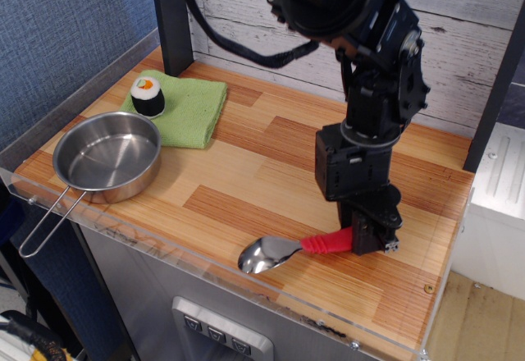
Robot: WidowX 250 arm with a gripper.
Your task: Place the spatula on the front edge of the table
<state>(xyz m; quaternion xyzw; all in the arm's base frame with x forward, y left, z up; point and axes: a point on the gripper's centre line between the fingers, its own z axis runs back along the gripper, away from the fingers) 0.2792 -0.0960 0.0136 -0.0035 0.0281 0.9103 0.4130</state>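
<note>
We see a whitewashed plank wall [271,29] at the back and a blue textured wall [57,25] on the left, with the table [246,172] between them, its top striped in light and reddish-brown wood and edged with a clear rim. A dark post [172,16] stands at the back left corner.

We find the spatula [287,249] close to the front edge of the table, right of the middle. Its shiny bowl points left toward the front rim and its red ribbed handle runs right into the gripper [369,239]. The black arm [361,90] comes down from above, and the gripper is clenched on the far end of the red handle. We cannot tell whether the bowl touches the wood or hangs just above it.

On the left side we see a round steel pan [107,156] near the front left corner, its wire handle sticking out past the rim. Behind it lies a folded green cloth [193,107], and a sushi roll [148,96] stands on the cloth's left part. The pan and the cloth are well apart from the spatula.
</note>
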